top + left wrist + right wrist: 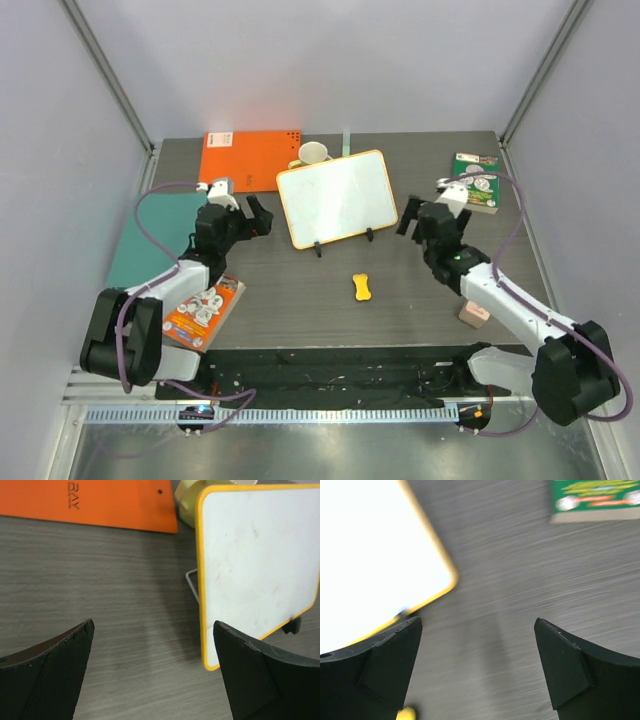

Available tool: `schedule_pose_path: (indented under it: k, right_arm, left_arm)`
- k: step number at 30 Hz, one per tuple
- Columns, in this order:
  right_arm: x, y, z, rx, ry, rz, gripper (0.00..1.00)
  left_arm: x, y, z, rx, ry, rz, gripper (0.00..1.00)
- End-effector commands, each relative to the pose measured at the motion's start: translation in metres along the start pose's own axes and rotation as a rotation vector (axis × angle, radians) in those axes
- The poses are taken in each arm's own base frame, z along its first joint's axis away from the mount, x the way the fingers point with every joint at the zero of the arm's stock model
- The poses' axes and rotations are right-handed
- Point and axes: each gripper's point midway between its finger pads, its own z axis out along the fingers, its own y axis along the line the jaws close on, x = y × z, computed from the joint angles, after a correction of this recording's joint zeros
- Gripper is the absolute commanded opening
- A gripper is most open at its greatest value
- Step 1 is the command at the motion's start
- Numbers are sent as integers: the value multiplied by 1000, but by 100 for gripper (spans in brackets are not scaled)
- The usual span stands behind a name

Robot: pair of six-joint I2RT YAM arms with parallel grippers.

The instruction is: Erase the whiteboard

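The whiteboard (336,196), white with a yellow-orange rim and small black feet, stands tilted at the table's middle back. It also shows in the left wrist view (257,565) with only faint marks, and in the right wrist view (370,555). My left gripper (258,215) is open and empty, just left of the board. My right gripper (408,214) is open and empty, just right of the board. A small yellow bone-shaped piece (361,287) lies on the table in front of the board.
An orange notebook (250,160) and a pale yellow cup (313,153) lie behind the board. A green booklet (476,181) is at the back right. A teal sheet (160,235) and an orange picture card (204,310) are on the left. A pink block (474,314) sits near the right arm.
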Motion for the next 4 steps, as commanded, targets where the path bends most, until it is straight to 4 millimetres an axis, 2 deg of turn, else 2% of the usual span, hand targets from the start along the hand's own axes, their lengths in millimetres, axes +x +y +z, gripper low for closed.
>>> schedule_pose_path:
  k: [1, 2, 3, 4]
  right_arm:
    - [-58, -49, -3, 131, -153, 32, 100]
    - [-64, -60, -6, 174, -185, 14, 100]
    - [-59, -68, -8, 188, -205, 10, 100]
    - [-80, -68, -18, 165, -313, 48, 100]
  left_arm:
    - [-2, 24, -17, -136, -7, 69, 100]
    - [2, 24, -20, -127, -18, 75, 100]
    - [-1, 25, -22, -131, -33, 80, 100]
    - [-5, 28, -27, -152, -53, 74, 100]
